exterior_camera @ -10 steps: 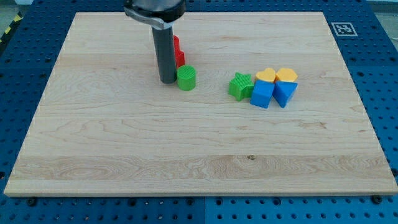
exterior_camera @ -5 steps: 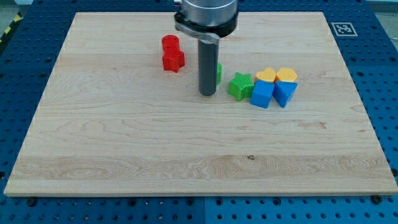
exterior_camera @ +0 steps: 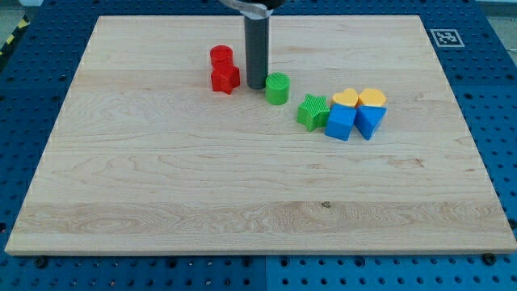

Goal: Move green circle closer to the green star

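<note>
No claw is fitted. My tip (exterior_camera: 257, 86) rests at the green circle's (exterior_camera: 277, 88) 9 o'clock, near it. Green star (exterior_camera: 312, 111) lies at its 4 o'clock, apart. Risk: an off-centre push deflects the circle past the star on the desk (exterior_camera: 161, 186).

The pale, matt wooden tabletop (exterior_camera: 242, 194) shows fine grain. The ribbed green plastic circle (exterior_camera: 277, 87) and ribbed green plastic star (exterior_camera: 312, 111) look matt. The dark rod ending in my tip (exterior_camera: 257, 86) has a smooth, dull finish.

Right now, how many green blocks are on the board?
2. The green circle sits just to the view's right of my tip. The green star lies further right and lower, touching the blue blocks. None seems hidden.
</note>
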### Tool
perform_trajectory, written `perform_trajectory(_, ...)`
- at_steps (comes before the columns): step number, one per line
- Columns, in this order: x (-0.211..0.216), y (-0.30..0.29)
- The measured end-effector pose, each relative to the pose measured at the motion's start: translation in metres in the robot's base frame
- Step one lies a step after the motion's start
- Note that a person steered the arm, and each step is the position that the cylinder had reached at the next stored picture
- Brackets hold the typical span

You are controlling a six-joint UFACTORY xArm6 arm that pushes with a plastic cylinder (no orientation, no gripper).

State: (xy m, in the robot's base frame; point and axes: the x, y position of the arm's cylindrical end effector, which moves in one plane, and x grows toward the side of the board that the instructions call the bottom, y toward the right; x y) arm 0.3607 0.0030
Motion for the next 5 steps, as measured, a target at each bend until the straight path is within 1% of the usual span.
perform_trajectory(1, 0.004, 0.024)
perform_trajectory(2, 0.004, 0.021)
perform_trajectory(3, 0.005, -0.005)
perform_trajectory(4, 0.012, -0.013)
perform_trajectory(5, 0.015, 0.023)
